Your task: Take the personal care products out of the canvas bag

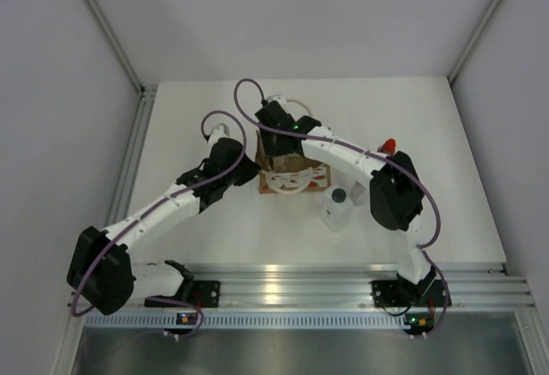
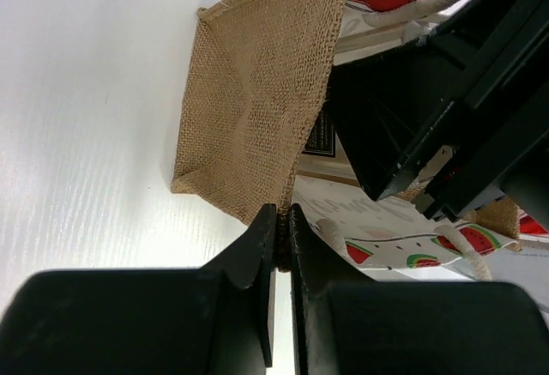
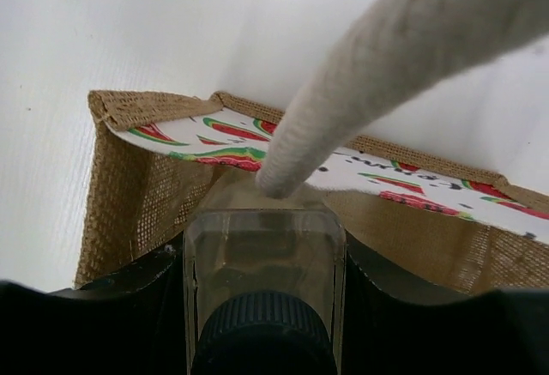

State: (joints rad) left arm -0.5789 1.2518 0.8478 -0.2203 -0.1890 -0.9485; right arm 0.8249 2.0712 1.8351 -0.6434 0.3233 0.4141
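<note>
Left pincer [image 2: 281, 212] pinches bag [image 2: 257, 92]; right pincer [image 3: 264, 259] seemingly bottle [image 3: 257, 242].

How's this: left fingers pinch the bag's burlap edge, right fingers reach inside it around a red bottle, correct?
One point is wrong: the colour. The right wrist view shows the right fingers around a clear bottle with a dark ribbed cap, not a red one. The left fingers do pinch the canvas bag by its burlap edge.

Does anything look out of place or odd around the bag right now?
The bag is tugged out of shape: the left gripper pinches its burlap rim. A rope handle hangs across the bottle in the right gripper. Nothing looks spilled.
</note>
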